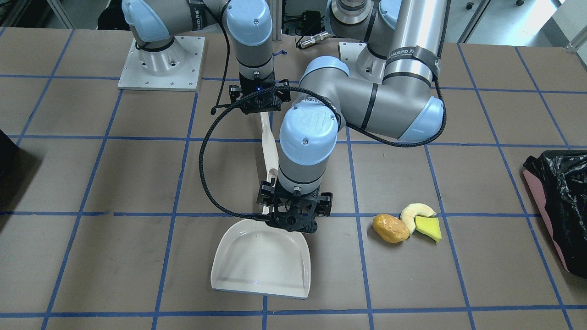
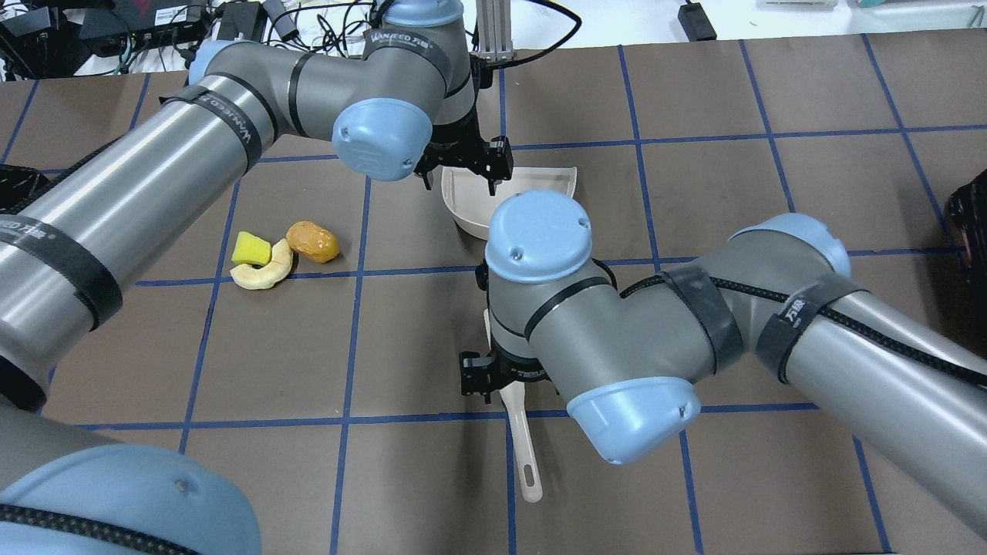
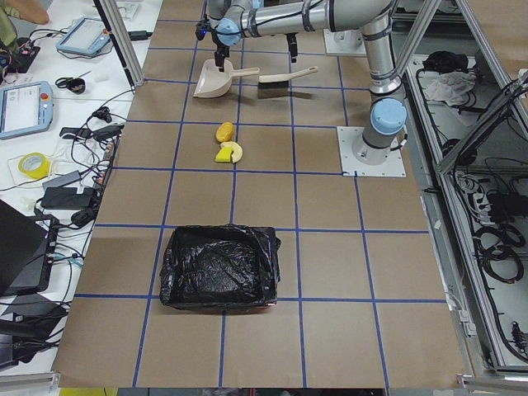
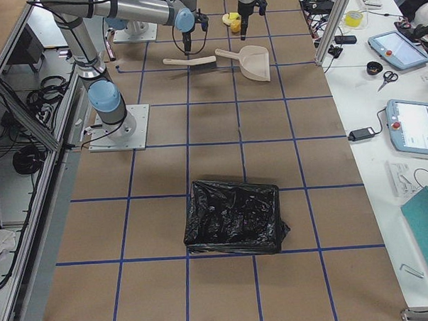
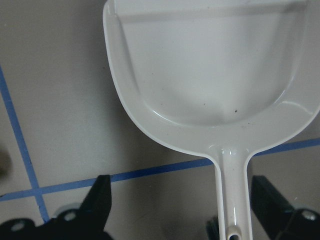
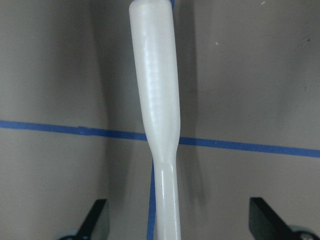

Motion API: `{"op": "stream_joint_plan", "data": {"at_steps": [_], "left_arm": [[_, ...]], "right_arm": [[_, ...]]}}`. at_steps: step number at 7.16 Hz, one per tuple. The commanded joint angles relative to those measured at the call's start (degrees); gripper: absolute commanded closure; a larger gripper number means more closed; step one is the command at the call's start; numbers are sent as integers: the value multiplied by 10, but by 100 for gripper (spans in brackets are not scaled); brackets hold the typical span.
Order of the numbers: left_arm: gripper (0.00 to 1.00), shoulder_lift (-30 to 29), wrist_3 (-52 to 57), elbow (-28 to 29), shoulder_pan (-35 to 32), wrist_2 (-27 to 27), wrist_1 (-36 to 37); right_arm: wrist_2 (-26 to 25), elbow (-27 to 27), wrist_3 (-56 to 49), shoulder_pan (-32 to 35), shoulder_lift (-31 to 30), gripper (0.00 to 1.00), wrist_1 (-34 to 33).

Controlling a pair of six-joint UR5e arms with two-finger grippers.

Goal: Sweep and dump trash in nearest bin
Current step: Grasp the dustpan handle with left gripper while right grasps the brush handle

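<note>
Left wrist-mounted view sets the dustpan [image 5: 210,75] handle [image 5: 232,195] between the left fingers [image 5: 100,200]. They stand wide apart with the handle nearer one of them, and its long axis runs back toward the robot. The right fingers [image 6: 95,220], also spread, straddle the slim neck of the brush [image 6: 155,100] and grip nothing. The trash [image 1: 406,224] sits clustered on the worktop [image 1: 137,183], off to the left arm's side of the dustpan — between it and the bin [image 1: 559,192] — so the left arm is nearer.
</note>
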Motion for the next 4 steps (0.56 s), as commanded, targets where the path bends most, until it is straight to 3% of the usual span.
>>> {"op": "stream_joint_plan", "data": {"at_steps": [1, 3, 4], "left_arm": [[0, -18, -10, -19, -25, -1, 17], [0, -31, -11, -23, -43, -1, 16], [6, -32, -10, -31, -49, -1, 16]], "right_arm": [[-13, 56, -15, 8, 2, 15, -35], [-11, 91, -15, 8, 7, 15, -86], [-10, 84, -10, 8, 18, 17, -97]]}}
